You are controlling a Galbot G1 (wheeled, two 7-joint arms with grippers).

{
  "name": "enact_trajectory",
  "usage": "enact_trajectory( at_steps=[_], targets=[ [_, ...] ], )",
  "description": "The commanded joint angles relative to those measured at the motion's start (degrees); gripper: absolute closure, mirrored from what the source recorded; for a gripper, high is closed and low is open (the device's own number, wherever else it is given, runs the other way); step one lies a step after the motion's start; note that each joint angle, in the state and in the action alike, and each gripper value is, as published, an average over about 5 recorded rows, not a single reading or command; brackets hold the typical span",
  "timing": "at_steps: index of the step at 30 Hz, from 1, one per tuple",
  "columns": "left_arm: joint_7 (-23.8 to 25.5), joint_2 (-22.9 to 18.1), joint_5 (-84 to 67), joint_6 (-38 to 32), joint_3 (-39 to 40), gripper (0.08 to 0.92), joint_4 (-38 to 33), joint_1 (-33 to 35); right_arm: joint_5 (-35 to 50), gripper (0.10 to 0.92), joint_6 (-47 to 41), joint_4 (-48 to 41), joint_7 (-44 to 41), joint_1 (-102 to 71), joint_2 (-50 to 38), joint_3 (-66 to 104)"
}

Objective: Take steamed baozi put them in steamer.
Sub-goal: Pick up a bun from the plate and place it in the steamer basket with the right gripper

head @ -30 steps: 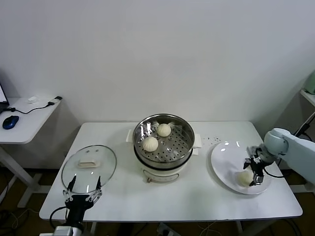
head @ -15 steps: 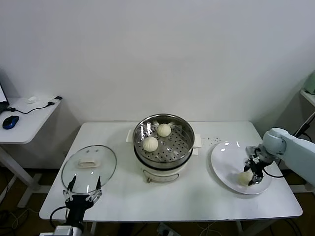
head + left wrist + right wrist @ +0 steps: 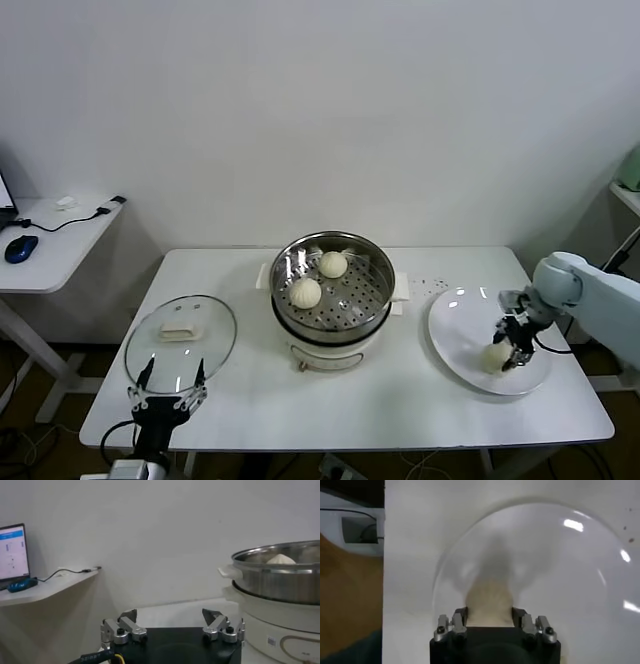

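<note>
One baozi (image 3: 495, 357) sat on the white plate (image 3: 455, 318) at the counter's (image 3: 400, 400) right, right tool (image 3: 511, 343) clamped around it, apparently snugly. Two baozi (image 3: 306, 293) lay in the steamer (image 3: 333, 288). Best: squeeze gently, lift straight, clear the rim. Left tool (image 3: 168, 388) idled, spread wide, near the lid (image 3: 181, 338).

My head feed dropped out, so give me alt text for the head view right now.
The right gripper is shut on a baozi over the white plate at table right. Two more baozi sit in the open steamer at center; the glass lid and left gripper are at left.
</note>
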Motion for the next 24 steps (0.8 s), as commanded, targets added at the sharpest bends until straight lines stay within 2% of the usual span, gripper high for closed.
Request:
enact_trajectory(
  at_steps=[1, 6, 10, 15, 24],
  targets=[
    [0.01, 0.1, -0.02, 0.07, -0.07, 0.177, -0.1, 0.12, -1.11, 0.432, 18.12, 2.89, -4.02, 28.52, 6.72, -17.7],
    [0.0, -0.01, -0.05, 0.11, -0.15, 0.177, -0.07, -0.01, -1.52, 0.431, 29.25, 3.93, -3.63, 38.95, 15.89, -22.0],
    [0.0, -0.09, -0.12, 0.27, -0.28, 0.177, -0.28, -0.04, -2.77, 0.43, 34.17, 5.84, -2.25, 40.58, 22.13, -20.64],
    [0.04, -0.34, -0.95, 0.87, -0.96, 0.177, -1.2, 0.03, -7.65, 0.43, 37.35, 7.42, -1.03, 36.84, 28.75, -15.98],
    [0.09, -0.56, -0.26, 1.1, -1.06, 0.177, -1.36, -0.33, -9.47, 0.426, 37.81, 6.84, -0.6, 26.55, 37.53, -13.75]
  ],
)
